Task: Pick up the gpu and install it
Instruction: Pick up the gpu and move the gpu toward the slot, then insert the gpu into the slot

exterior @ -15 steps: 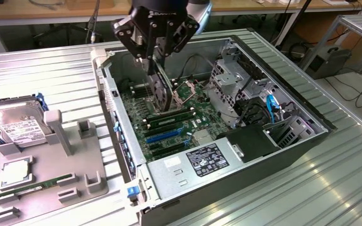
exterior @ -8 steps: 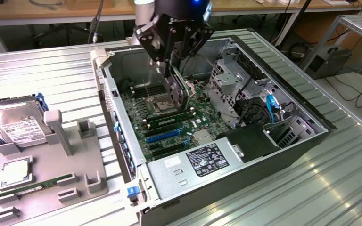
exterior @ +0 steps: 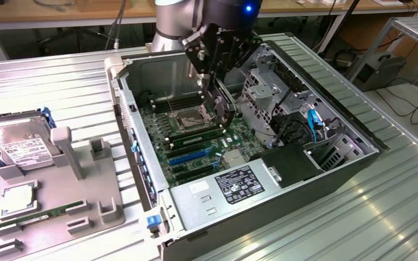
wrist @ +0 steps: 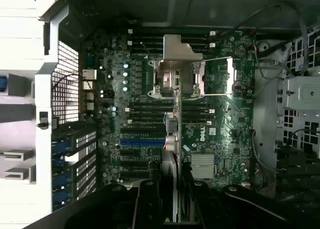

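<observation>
Dark gpu (exterior: 222,106) hangs edge-down, pinched in the jaws, inside the open pc case (exterior: 339,125). It sits above the motherboard (exterior: 194,147), btwn cpu socket (exterior: 193,117) and drive cage (exterior: 267,89); not yet seated. Case stands mid-surface (exterior: 63,81).

Step in hand, as I read it: bringing card down to a slot. To do it well:
- keep card vertical
- line its lower edge w/ a blue slot (exterior: 189,156), bracket end toward the case's rear wall (exterior: 133,136)
- go straight down, no twist
- watch clearance vs. socket and drive cage
- press evenly, else contacts may skid off the slot

Counts:
- gpu x1
- hard drive (exterior: 19,144) x1 and memory stick (exterior: 38,215) x1, on grey fixture (exterior: 85,190) at surface edge, exterior view's left
- psu (exterior: 227,187) x1, in case
- arm (exterior: 172,22) x1
</observation>
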Controlling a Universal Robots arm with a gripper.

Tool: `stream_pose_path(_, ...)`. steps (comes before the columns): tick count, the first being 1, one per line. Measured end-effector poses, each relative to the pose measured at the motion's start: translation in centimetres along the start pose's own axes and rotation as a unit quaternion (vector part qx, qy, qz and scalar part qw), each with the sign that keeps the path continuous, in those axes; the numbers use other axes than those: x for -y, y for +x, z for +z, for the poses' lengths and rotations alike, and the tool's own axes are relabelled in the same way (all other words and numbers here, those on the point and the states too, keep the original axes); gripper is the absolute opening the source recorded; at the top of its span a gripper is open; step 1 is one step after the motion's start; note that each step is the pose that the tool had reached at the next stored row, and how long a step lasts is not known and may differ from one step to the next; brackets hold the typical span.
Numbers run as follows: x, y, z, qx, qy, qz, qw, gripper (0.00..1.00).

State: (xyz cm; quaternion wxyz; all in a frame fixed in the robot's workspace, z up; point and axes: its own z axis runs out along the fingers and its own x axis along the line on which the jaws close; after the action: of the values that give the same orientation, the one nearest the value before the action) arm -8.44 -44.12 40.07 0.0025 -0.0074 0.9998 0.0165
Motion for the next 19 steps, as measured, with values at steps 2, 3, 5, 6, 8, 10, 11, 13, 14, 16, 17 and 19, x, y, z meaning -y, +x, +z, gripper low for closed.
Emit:
stream_pose_path(2, -0.03, -0.9, 0.40, 0.0000, 0.0000, 0.000, 1.0000, 0.26)
stream_pose_path(3, -0.02, -1.4, 0.57, -0.0001, 0.0000, 0.000, 1.0000, 0.26)
stream_pose_path(5, -0.01, -1.8, 0.79, -0.0010, 0.0000, 0.000, 1.0000, 0.26)
stream_pose_path(6, -0.01, -1.8, 0.79, -0.0013, 0.0000, 0.000, 1.0000, 0.26)
stream_pose_path(8, -0.02, -1.8, 0.78, -0.0014, 0.0000, 0.000, 1.0000, 0.26)
stream_pose_path(10, -0.02, -1.8, 0.79, -0.0014, 0.0000, 0.000, 1.0000, 0.26)
stream_pose_path(11, -0.02, -1.8, 0.79, -0.0014, 0.0000, 0.000, 1.0000, 0.26)
stream_pose_path(13, -0.02, -1.8, 0.79, -0.0014, 0.0000, 0.000, 1.0000, 0.26)
stream_pose_path(14, -0.02, -1.8, 0.79, -0.0014, 0.0000, 0.000, 1.0000, 0.26)
stream_pose_path(16, -0.02, -1.8, 0.79, -0.0014, 0.0000, 0.000, 1.0000, 0.26)
stream_pose_path(17, -0.02, -1.8, 0.78, -0.0014, 0.0000, 0.000, 1.0000, 0.26)
stream_pose_path(19, -0.02, -1.8, 0.79, -0.0014, 0.0000, 0.000, 1.0000, 0.26)
